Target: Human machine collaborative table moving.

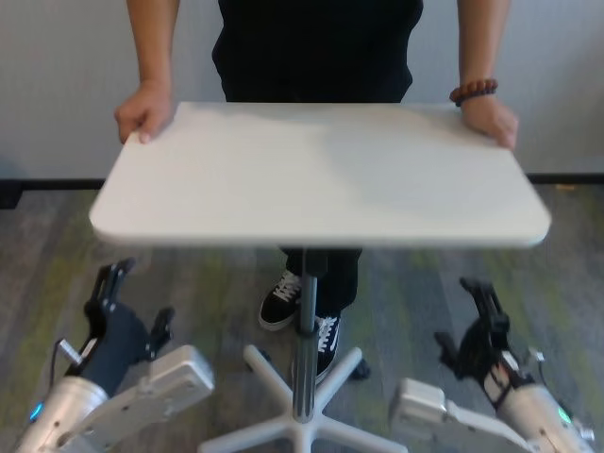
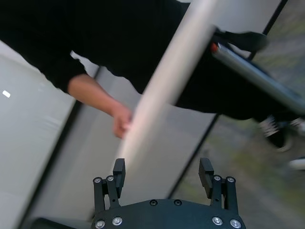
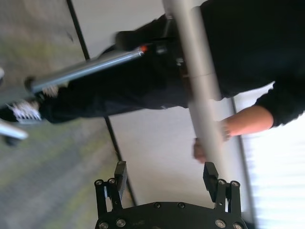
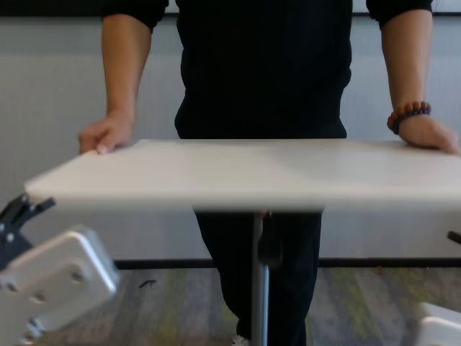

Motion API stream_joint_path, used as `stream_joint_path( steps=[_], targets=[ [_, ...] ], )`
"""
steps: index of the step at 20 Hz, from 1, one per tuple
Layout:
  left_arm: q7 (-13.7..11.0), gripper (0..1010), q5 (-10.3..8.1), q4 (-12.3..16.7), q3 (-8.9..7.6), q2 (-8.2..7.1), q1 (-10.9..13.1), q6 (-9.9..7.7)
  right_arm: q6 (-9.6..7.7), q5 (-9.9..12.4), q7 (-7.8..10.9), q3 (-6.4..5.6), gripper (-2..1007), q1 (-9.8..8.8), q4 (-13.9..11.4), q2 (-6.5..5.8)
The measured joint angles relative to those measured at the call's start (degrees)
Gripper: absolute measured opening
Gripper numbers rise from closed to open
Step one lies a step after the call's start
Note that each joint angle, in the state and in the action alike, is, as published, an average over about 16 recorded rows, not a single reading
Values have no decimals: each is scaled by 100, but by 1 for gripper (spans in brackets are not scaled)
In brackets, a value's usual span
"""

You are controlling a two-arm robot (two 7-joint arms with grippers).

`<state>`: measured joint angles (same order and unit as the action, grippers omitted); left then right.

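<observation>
A person [image 1: 316, 47] grips the far corners of the white table [image 1: 321, 175]. Left claw [image 1: 132, 293] and right claw [image 1: 477, 316] hang released below its near edge; unsupported, it could tip.

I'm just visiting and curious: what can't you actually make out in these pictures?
- The human's face: cut off by the top edge in head and chest views.
- The table's underside: hidden by its top in the head view.
- The right pincer: nearly cut off at the chest view's edge.
</observation>
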<state>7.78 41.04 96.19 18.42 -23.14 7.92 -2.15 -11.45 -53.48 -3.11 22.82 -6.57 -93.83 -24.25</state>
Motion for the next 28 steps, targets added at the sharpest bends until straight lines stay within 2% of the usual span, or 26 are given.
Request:
stream_joint_path(
  steps=[4,7,10,12,18,28],
  targets=[
    [-216,1000,-642,345,-300,9,455,228,322,519,-110,-294,1005,-518,-392,15],
    [-363,1000,-1048,546,-482,32,743,375,588,891,-186,-491,1005,-844,-604,46],
    [-461,1000,-1342,737,-635,48,1007,484,832,1187,-251,-650,1005,-1110,-771,81],
    [-495,1000,-1476,868,-728,47,1186,547,975,1336,-290,-733,1005,-1265,-872,105],
    [-505,1000,-1679,1275,-983,23,1737,705,1300,1577,-408,-880,1005,-1670,-1158,172],
    [-432,1000,-1669,1892,-1274,-4,2503,909,1570,1519,-691,-989,1005,-2298,-1667,264]
  ],
)
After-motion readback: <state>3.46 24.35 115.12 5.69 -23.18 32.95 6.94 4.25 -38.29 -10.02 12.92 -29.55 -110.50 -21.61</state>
